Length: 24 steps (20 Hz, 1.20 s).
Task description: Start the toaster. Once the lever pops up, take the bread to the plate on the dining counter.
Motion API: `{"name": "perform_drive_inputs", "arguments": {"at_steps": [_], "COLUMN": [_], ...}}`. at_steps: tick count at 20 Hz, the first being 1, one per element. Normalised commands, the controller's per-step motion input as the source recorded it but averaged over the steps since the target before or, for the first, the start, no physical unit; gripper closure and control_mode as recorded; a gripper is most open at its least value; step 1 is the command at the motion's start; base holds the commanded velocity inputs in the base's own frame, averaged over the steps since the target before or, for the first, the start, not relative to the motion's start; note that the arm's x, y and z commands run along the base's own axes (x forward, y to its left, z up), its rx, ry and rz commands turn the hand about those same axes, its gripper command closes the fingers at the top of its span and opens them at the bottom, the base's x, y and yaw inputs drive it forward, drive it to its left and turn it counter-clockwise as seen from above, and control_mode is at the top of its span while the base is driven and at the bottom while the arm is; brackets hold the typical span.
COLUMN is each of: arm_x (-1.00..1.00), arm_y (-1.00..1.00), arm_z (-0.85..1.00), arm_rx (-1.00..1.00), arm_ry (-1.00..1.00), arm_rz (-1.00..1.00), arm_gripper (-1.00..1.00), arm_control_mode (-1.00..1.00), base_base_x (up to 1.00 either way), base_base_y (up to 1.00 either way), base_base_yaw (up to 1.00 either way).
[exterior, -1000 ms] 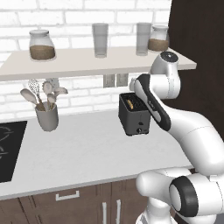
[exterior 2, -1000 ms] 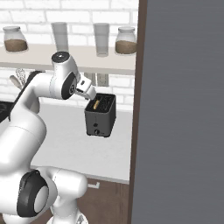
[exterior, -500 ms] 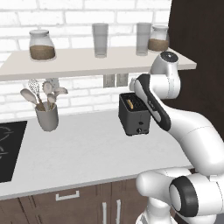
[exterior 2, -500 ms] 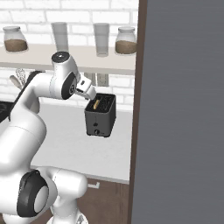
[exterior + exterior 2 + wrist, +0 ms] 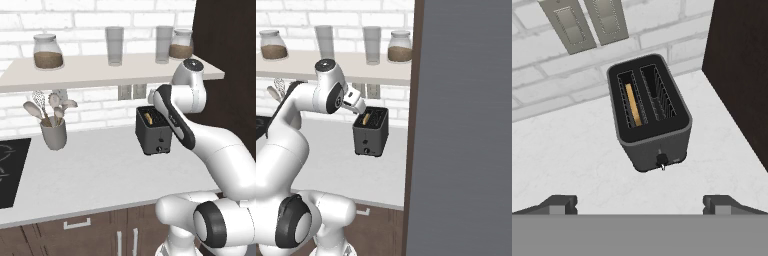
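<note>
Gripper (image 5: 640, 202): one, two dark fingertips set wide apart at the near edge of the hand view, nothing between them; it hangs above and in front of the toaster, touching nothing.
Worktop (image 5: 100, 175): one white stone-look surface, bare in front of the toaster.
Toaster (image 5: 649, 112): one, black, two slots, standing on the worktop near a dark tall panel (image 5: 737, 75); one small round knob on the lower front face.
Bread (image 5: 632, 105): one slice, on edge inside one slot, pale with a golden crust line, top edge below the slot rim; the other slot shows bare wire guides.
Hob (image 5: 10, 172): one black cooktop, at the far left end of the worktop, well apart from the toaster.
Utensil cup (image 5: 54, 134): one grey cup between hob and toaster, holding several spoons and a whisk; exact count unclear.
Wall outlets (image 5: 584, 22): two grey plates side by side on the white brick behind the toaster.
Shelf (image 5: 100, 72): one, above the worktop.
Jars (image 5: 48, 51): two glass jars with brown contents, one at each end of the shelf.
Glasses (image 5: 114, 46): two clear tumblers between the jars.
</note>
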Motion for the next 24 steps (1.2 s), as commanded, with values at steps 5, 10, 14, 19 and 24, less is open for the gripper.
{"name": "perform_drive_inputs", "arguments": {"at_steps": [5, 10, 14, 19, 24], "arm_x": [0.0, 0.0, 0.0, 0.0, 0.0], "arm_y": [0.0, 0.0, 0.0, 0.0, 0.0], "arm_z": [0.0, 0.0, 0.0, 0.0, 0.0], "arm_rx": [0.0, 0.0, 0.0, 0.0, 0.0], "arm_ry": [0.0, 0.0, 0.0, 0.0, 0.0], "arm_rz": [0.0, 0.0, 0.0, 0.0, 0.0], "arm_gripper": [-1.0, -1.0, -1.0, -1.0, -1.0], "arm_control_mode": [-1.0, -1.0, -1.0, -1.0, -1.0], "base_base_x": [0.0, 0.0, 0.0, 0.0, 0.0], "base_base_y": [0.0, 0.0, 0.0, 0.0, 0.0], "base_base_yaw": [0.0, 0.0, 0.0, 0.0, 0.0]}}
